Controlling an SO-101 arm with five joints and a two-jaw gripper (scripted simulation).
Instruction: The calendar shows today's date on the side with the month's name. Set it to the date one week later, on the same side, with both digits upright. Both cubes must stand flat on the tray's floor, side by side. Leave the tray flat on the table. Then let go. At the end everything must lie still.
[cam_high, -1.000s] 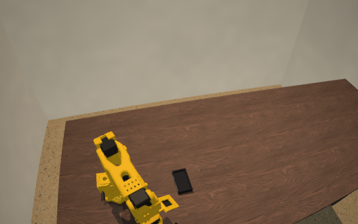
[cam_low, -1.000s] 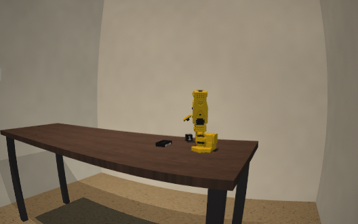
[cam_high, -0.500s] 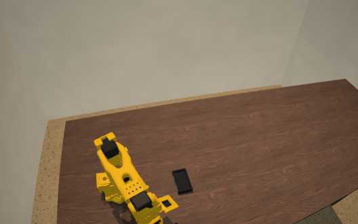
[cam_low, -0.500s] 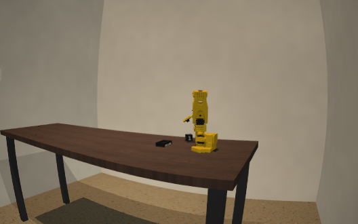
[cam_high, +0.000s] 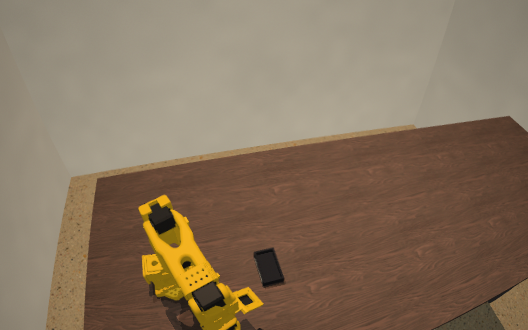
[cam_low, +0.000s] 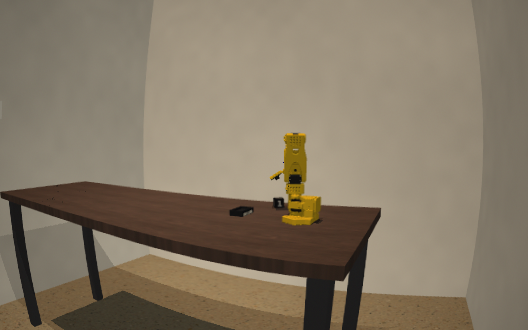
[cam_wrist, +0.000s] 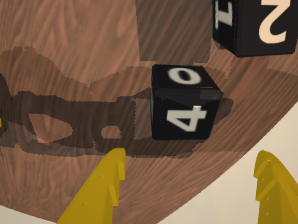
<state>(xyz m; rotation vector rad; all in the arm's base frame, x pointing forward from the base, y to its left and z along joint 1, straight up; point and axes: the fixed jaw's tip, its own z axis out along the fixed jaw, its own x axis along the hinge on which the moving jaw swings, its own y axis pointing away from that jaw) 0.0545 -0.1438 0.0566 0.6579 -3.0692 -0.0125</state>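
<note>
Top view first: you have the tray (cam_high: 269, 267) (cam_low: 241, 211) on the bench (cam_high: 350, 225) (cam_low: 165, 212) (cam_wrist: 65, 30), a shallow black oblong with a thin raised rim, and no cube shows in it. It lies flat, to one side of the yellow arm (cam_high: 175, 250) (cam_low: 295, 160), presumably kept there as the place to bring the cubes back to. Your arm, blocky yellow pieces with black motors at the joints, covers part of the wood.

Over to the exterior view: the tray sits low and level, pale marking on its near side, too small to read. Beyond it, just beside the arm's foot, one dark cube shows a light 1. Both cubes being out likely gives you room to turn and re-order them.

Now the wrist view, and here's your work: the 4-and-0 cube (cam_wrist: 185, 102) stands on the streaky brown grain, black, crisp-edged, pale grey digits. Just beside it, cut by the frame, the cube with the cream 2 (cam_wrist: 270, 25) carries a grey 1 on another face. Your tool (cam_wrist: 191, 175) stands partly open, its yellow, tapering, notched fingers well apart with nothing between them; the 4-and-0 cube lies ahead of the tips, so you'd need to line up before closing.

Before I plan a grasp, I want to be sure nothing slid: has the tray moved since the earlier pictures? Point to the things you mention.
No; the tray (cam_high: 270, 267) (cam_low: 241, 212) keeps its place against the table's edges (cam_high: 256, 154) (cam_low: 175, 246).
</note>
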